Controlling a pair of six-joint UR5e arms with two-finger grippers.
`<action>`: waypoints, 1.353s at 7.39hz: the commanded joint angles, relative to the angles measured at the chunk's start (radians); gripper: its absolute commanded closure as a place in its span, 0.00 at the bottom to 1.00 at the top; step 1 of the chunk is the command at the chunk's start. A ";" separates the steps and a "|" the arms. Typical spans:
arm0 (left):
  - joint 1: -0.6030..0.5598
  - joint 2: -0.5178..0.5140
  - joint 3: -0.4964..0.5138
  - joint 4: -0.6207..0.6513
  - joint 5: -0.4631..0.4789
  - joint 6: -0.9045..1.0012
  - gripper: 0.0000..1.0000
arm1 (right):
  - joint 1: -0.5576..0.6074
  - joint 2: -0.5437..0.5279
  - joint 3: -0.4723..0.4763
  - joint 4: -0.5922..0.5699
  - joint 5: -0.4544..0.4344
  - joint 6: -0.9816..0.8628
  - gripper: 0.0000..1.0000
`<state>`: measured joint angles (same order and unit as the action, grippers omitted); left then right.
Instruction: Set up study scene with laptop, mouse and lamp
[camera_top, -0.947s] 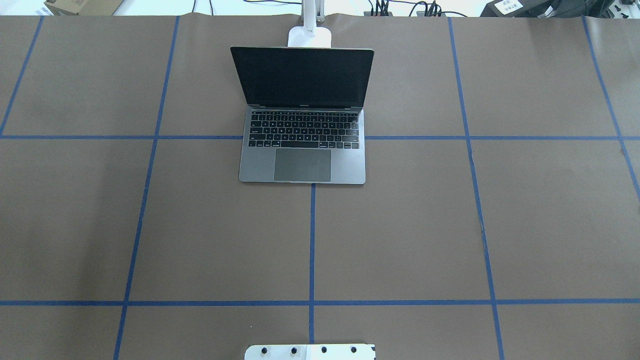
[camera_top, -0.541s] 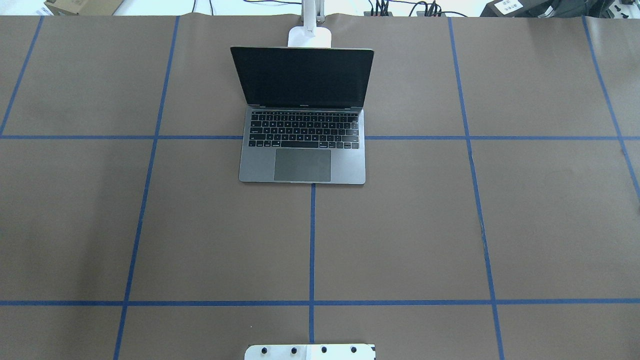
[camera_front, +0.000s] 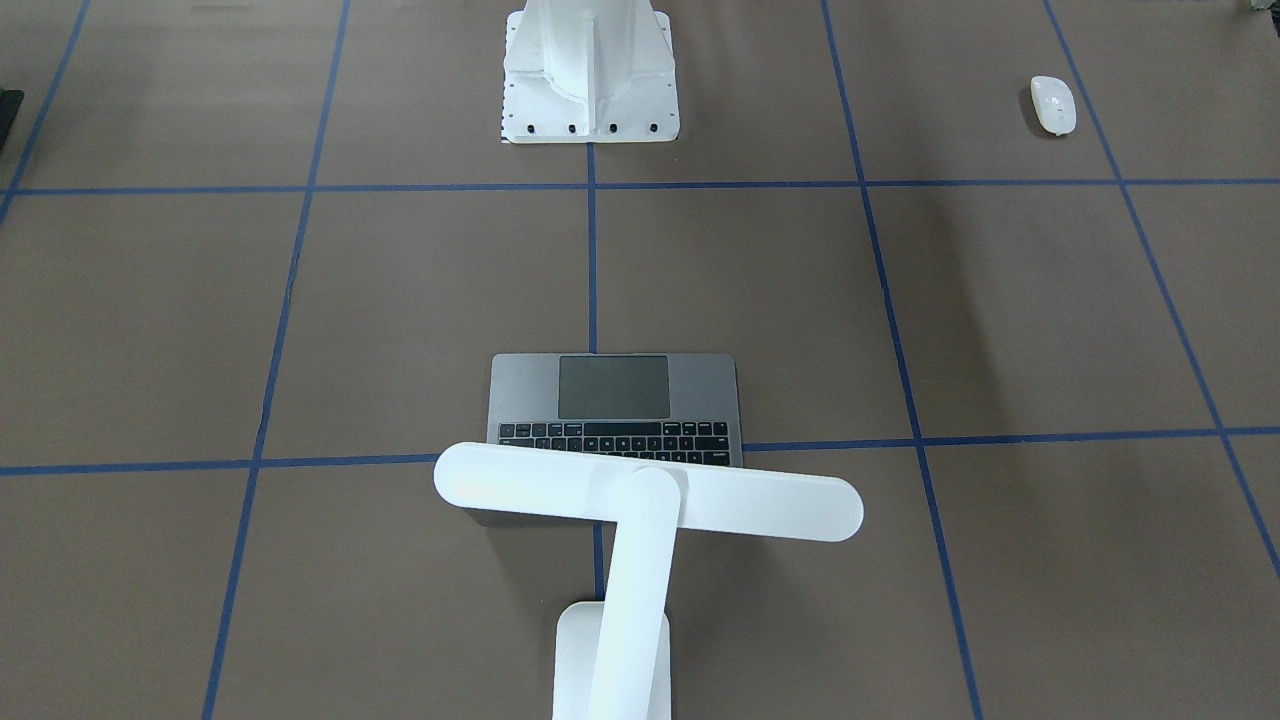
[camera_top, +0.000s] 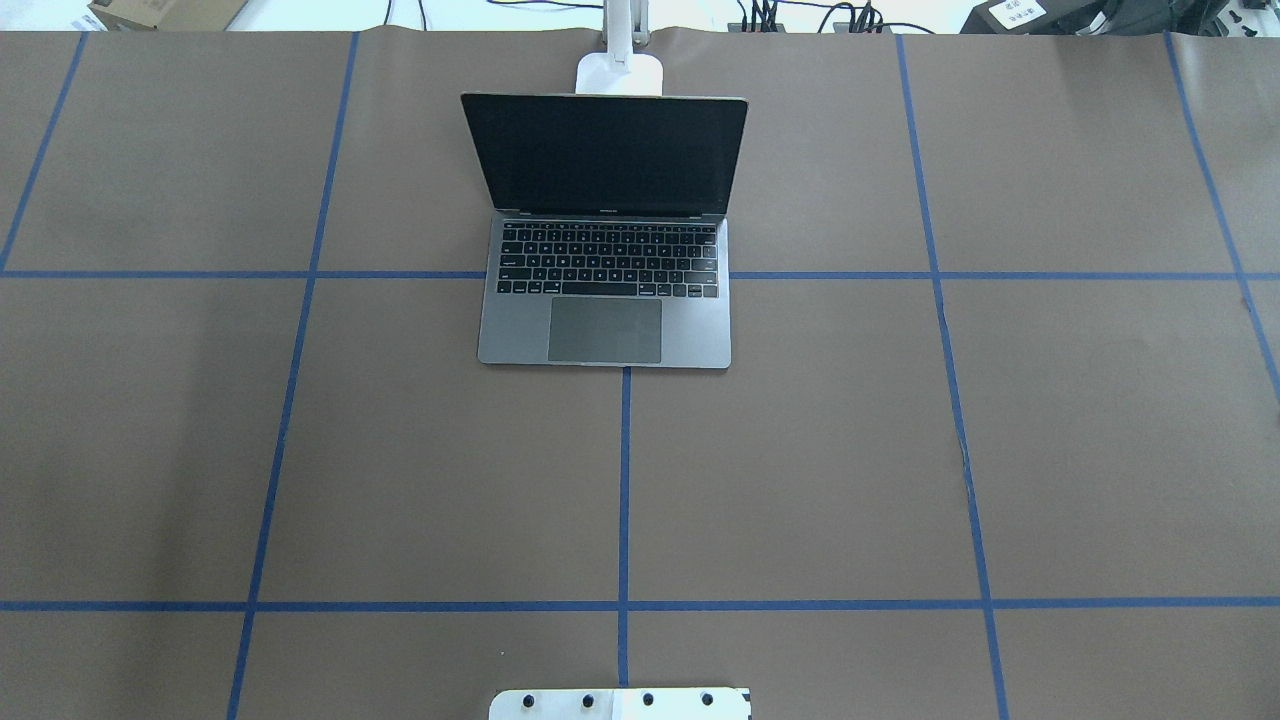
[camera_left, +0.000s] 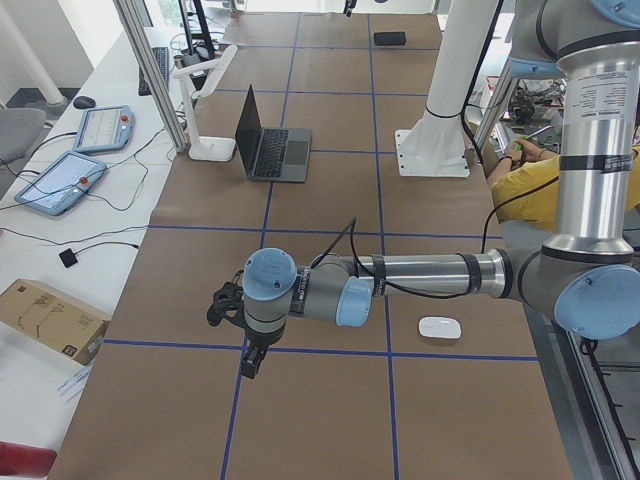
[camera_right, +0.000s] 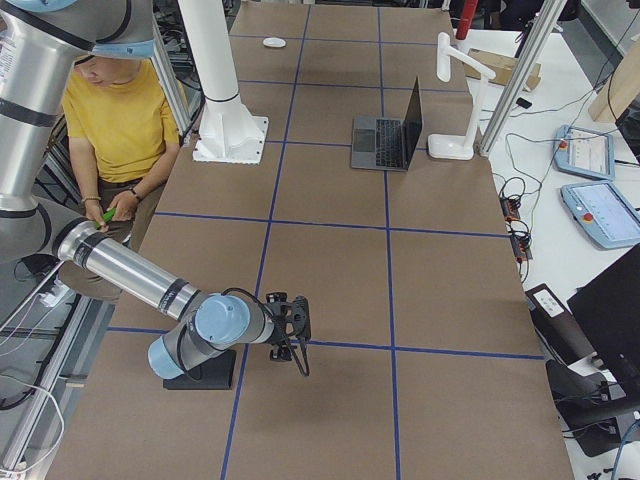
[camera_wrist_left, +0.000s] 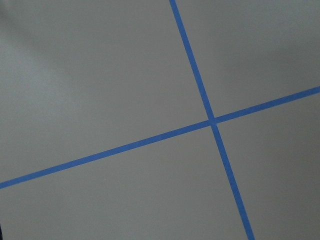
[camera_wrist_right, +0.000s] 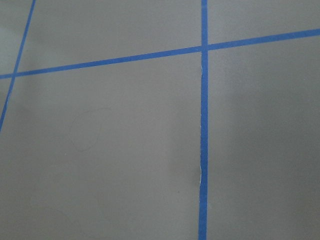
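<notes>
Laptop (camera_top: 605, 255) stands open, screen dark, on the far half of the worktop (camera_top: 800, 480), centred across a blue tape line (camera_top: 624, 480). Lamp (camera_front: 640, 495) stands just behind the lid, with its bar head reaching over the screen's top edge. Mouse (camera_front: 1053, 104) lies on the robot's left, near the robot's edge, well apart from the laptop. Left gripper (camera_left: 250, 366) and right gripper (camera_right: 300, 362) hang low over the worktop at opposite ends; whether either is spread or pressed together cannot be told.
</notes>
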<state>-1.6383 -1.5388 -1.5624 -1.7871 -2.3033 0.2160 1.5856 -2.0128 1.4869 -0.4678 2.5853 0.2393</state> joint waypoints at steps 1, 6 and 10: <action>0.000 0.023 -0.004 -0.009 -0.001 0.002 0.00 | -0.048 -0.026 -0.051 0.006 -0.081 -0.214 0.07; 0.000 0.026 0.002 -0.021 -0.001 0.002 0.00 | -0.125 -0.047 -0.043 -0.162 -0.331 -0.781 0.03; 0.002 0.026 0.002 -0.021 -0.001 0.000 0.00 | -0.130 -0.038 0.146 -0.674 -0.159 -1.202 0.03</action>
<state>-1.6376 -1.5125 -1.5601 -1.8085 -2.3040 0.2164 1.4570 -2.0515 1.5652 -0.9793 2.3561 -0.8517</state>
